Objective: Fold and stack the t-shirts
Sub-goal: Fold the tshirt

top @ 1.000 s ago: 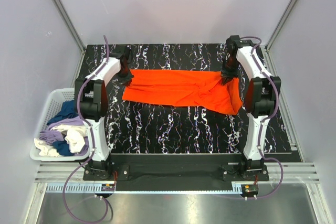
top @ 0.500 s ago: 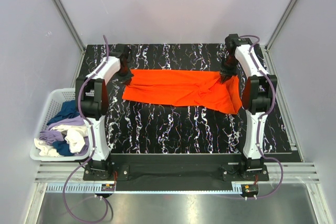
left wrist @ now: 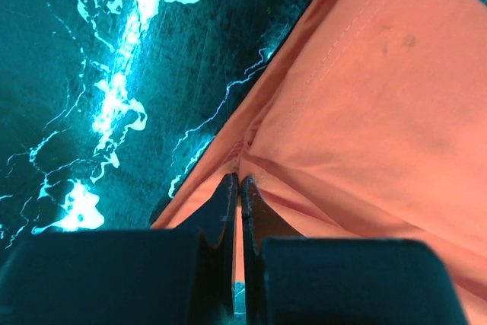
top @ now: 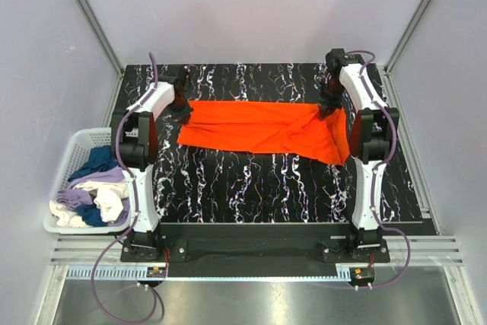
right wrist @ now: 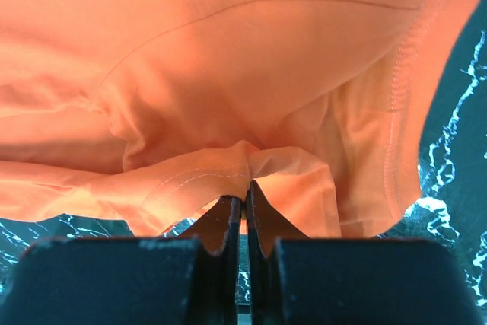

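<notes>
A bright orange t-shirt [top: 262, 129] lies stretched crosswise over the far half of the black marbled table [top: 266, 180]. My left gripper [top: 183, 109] is shut on its left end, where the wrist view shows the cloth [left wrist: 358, 112] pinched between the dark fingertips [left wrist: 225, 195]. At the right end my right gripper [top: 327, 109] is shut on a hemmed fold of the same shirt [right wrist: 228, 74], the fabric bunching at its fingertips [right wrist: 259, 192]. Other t-shirts in navy, lavender and cream [top: 91, 188] are heaped in a basket at the left.
A white plastic basket [top: 68, 154] stands off the table's left edge. Grey walls and aluminium frame posts [top: 91, 20] enclose the table on three sides. A metal rail [top: 251, 253] runs along the near edge by the arm bases.
Both grippers have hardly moved, and the shirt lies where it was. The grips are unchanged.
</notes>
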Controlling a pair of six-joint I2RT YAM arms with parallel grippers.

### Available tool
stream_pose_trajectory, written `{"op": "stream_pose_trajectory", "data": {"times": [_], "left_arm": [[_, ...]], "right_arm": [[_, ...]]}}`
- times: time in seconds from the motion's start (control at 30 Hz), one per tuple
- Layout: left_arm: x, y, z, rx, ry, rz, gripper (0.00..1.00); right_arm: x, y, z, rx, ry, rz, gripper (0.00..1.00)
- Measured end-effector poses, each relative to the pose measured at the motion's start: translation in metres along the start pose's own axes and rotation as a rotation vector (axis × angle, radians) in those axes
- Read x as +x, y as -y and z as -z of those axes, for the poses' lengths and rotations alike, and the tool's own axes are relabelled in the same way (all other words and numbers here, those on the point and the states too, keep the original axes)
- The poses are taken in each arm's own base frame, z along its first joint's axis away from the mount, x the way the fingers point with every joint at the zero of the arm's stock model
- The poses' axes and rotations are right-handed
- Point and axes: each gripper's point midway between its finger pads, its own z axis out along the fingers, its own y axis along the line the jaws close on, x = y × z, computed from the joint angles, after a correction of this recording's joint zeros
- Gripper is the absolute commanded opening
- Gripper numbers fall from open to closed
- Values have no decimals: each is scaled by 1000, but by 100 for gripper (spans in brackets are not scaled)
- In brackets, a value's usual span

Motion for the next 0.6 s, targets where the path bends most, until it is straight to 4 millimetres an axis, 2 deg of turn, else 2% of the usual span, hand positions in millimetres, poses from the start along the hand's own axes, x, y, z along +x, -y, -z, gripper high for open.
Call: {"op": "stream_pose_trajectory", "data": {"times": [0.3,0.6], "left_arm": [[-5,2,-3,3,3,15,0],[-6,2,-3,4,4,23,0]], "right_arm": [[-5,4,-16,-8,-24,-20,0],[-7,-3,-15,-44,-28,-36,0]]}}
